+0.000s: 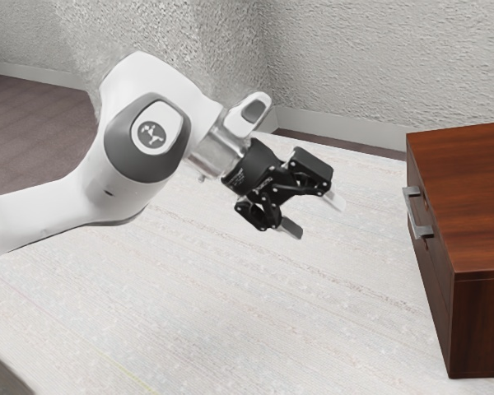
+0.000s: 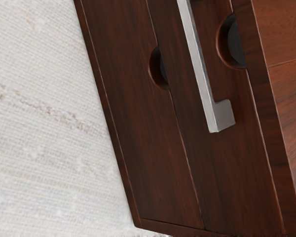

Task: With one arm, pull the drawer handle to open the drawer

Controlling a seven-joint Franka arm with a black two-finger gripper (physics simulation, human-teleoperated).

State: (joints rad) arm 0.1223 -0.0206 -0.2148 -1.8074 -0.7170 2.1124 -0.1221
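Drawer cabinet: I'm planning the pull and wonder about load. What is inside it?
Nothing inside shows. The drawer cabinet presents flush wooden fronts, a metal handle and two dark half-round cutouts; any contents are covered by the fronts and top.

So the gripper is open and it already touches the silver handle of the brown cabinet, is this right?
Not quite. The gripper is open, but it hangs apart from the silver handle of the brown cabinet; the exterior view shows the gap.
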